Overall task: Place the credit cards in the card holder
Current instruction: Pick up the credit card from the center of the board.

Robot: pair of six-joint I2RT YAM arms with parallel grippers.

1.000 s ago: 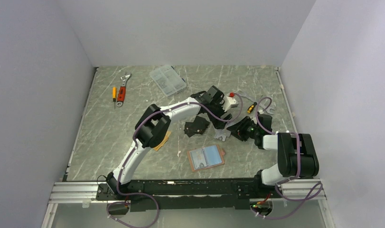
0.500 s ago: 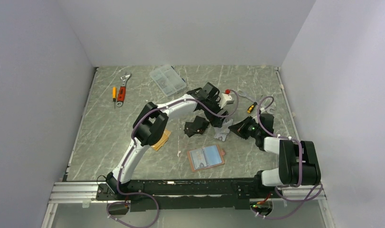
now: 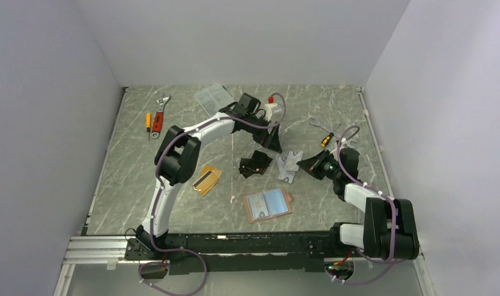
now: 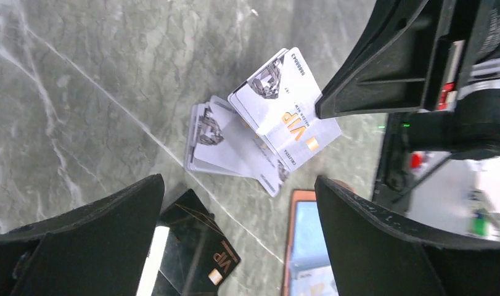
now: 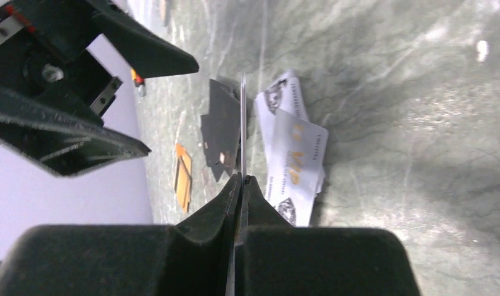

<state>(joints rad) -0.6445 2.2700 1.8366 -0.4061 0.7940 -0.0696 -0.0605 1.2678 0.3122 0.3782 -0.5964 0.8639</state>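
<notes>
The pink card holder lies open near the front, pale-blue inside up; its edge shows in the left wrist view. Silver-grey credit cards lie fanned on the table. Orange-gold cards, one with a dark stripe, lie to the left. My right gripper is shut on a thin silver-grey card seen edge-on, at the right edge of the fan. My left gripper is open and empty above the cards.
Black irregular flat cards lie between the orange and silver cards. A clear compartment box stands at the back. A wrench and a screwdriver lie at the far left; more tools lie at the right.
My left arm has swung back and to the left, away from the silver cards, uncovering the orange cards. My right gripper has stayed at the silver cards, shut.
</notes>
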